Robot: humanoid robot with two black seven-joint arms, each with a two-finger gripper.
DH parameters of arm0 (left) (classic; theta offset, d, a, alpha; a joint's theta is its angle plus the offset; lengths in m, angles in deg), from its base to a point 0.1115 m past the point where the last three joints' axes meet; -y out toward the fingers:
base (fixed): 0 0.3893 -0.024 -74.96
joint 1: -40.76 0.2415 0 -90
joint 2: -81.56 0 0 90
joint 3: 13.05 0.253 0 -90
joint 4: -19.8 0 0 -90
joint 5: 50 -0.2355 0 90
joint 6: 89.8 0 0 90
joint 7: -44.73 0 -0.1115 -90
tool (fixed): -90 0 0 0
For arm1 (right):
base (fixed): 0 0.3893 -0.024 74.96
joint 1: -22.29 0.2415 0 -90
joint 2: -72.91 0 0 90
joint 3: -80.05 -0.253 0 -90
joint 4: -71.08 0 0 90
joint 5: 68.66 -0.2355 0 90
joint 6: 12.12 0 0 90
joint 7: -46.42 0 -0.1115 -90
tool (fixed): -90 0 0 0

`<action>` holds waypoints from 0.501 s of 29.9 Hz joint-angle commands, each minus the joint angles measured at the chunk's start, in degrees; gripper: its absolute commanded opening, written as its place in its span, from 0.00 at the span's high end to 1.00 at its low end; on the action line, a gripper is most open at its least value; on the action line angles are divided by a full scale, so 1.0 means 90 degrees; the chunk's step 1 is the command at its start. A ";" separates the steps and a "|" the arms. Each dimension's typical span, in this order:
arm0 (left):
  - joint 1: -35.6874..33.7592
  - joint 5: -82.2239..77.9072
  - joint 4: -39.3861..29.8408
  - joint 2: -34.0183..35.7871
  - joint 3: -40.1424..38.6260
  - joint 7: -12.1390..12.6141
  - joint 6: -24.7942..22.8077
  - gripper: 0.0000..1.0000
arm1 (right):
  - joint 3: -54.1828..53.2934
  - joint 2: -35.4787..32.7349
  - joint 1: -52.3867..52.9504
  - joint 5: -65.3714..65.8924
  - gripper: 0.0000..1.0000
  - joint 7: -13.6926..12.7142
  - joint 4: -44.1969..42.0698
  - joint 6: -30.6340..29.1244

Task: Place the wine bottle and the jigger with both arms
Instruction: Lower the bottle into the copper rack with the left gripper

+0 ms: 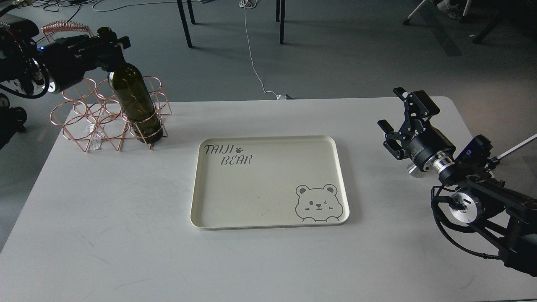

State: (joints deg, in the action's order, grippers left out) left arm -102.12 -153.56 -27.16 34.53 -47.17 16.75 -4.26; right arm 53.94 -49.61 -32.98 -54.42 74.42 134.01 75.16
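The dark green wine bottle point(135, 100) stands tilted in the front right ring of a copper wire rack point(74, 122) at the table's back left. My left gripper point(110, 42) is shut on the bottle's neck just below its mouth. My right gripper point(390, 107) is open and empty above the table's right side. A small silver piece point(414, 170), probably the jigger, shows just under my right wrist on the table; most of it is hidden.
A cream tray point(268, 137) with a bear drawing and "TAIJI BEAR" lettering lies in the middle of the white table point(105, 218). Chair legs and a white cable are on the floor behind the table.
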 commanded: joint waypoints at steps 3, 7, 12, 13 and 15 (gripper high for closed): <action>0.0026 0.0013 0.0003 -0.0019 0.0002 -0.0002 0.0016 0.45 | 0.0000 0.0000 -0.0001 0.0000 0.01 0.0000 0.0000 0.0000; 0.0026 0.0013 0.0003 -0.0019 -0.0008 -0.0002 0.0016 0.30 | 0.0010 0.0000 -0.0001 0.0010 0.01 0.0000 0.0000 0.0000; 0.0017 0.0022 -0.0007 -0.0019 -0.0027 -0.0002 0.0026 0.18 | 0.0010 0.0000 -0.0001 0.0000 0.01 0.0000 0.0000 0.0000; 0.0017 0.0032 -0.0007 -0.0019 -0.0037 -0.0002 0.0026 0.15 | 0.0010 0.0000 -0.0001 0.0010 0.01 0.0000 0.0010 0.0000; 0.0007 0.0061 -0.0016 0.0000 -0.0047 -0.0002 0.0036 0.11 | 0.0010 -0.0009 -0.0001 0.0000 0.01 0.0000 0.0010 0.0000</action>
State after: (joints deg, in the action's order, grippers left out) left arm -101.89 -153.36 -27.22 34.38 -47.45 16.73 -4.04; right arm 54.03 -49.61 -33.00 -54.42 74.42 134.03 75.16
